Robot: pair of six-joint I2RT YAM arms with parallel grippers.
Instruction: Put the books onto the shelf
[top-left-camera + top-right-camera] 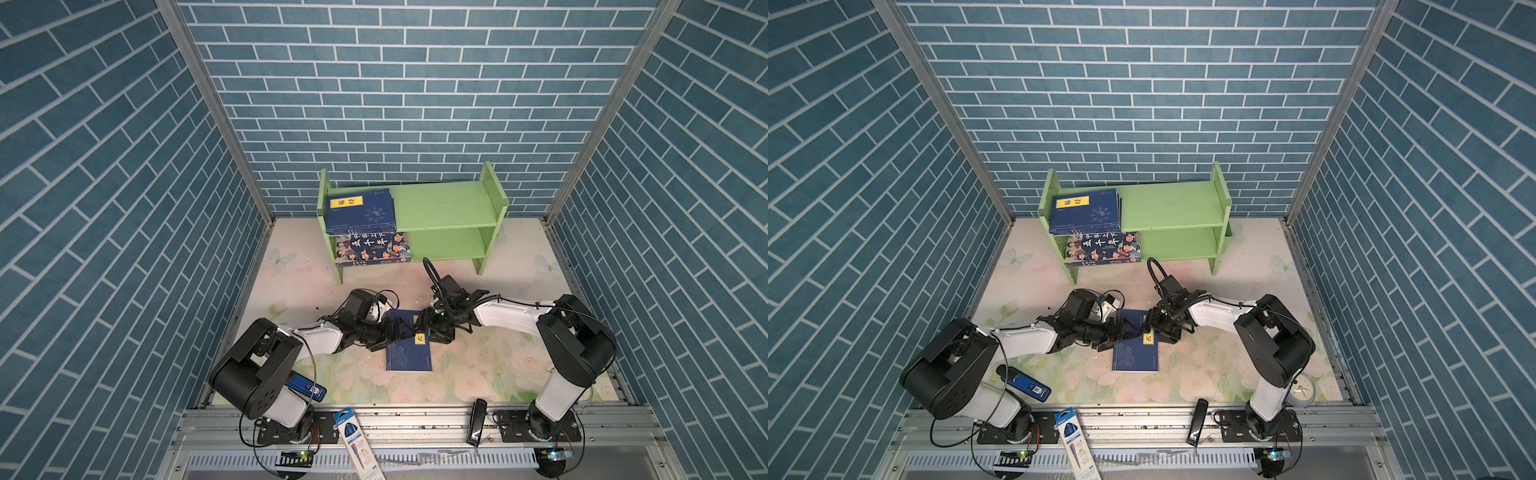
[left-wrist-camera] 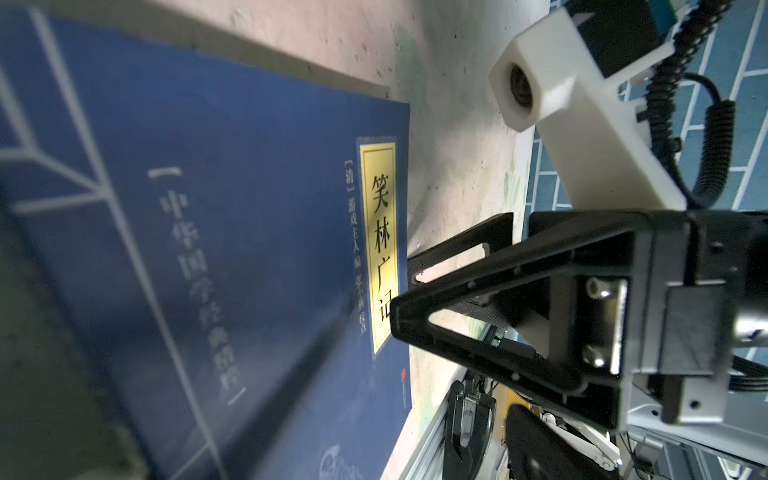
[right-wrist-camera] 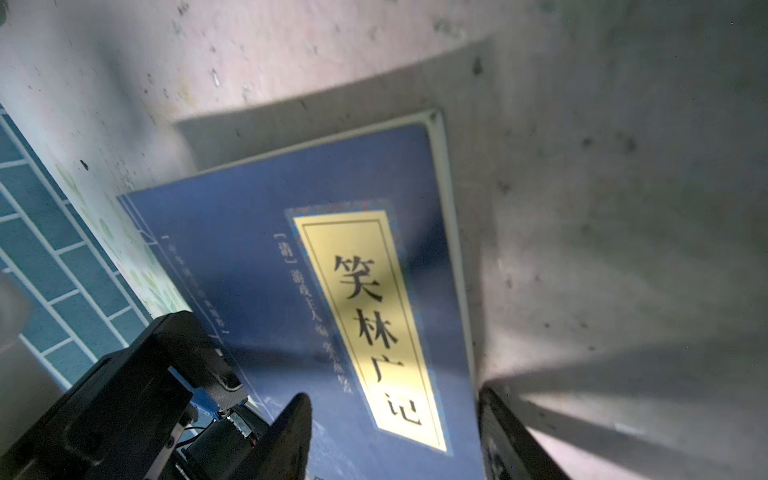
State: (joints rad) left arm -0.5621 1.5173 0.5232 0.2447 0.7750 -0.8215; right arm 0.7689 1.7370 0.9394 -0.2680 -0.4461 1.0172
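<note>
Book [image 1: 409, 357] tilted on the table [image 1: 478, 374], its left side raised, well apart from the shelf [image 1: 449, 199]. My left gripper [image 1: 395, 330] gapes wide, empty, over its left side; right gripper [image 1: 426, 328] half open astride its labelled edge (nothing pinched yet). Best: slip one finger under that edge, then close squarely.

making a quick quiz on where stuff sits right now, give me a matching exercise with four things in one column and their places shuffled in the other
Things
1. single navy book
2. cartoon-face book
3. stack of navy books
4. pen package

Places
a. top tier of the shelf
b. on the front metal rail
c. on the floral table, in front of the shelf
d. bottom tier of the shelf

Pairs: 1-c, 2-d, 3-a, 4-b
</note>
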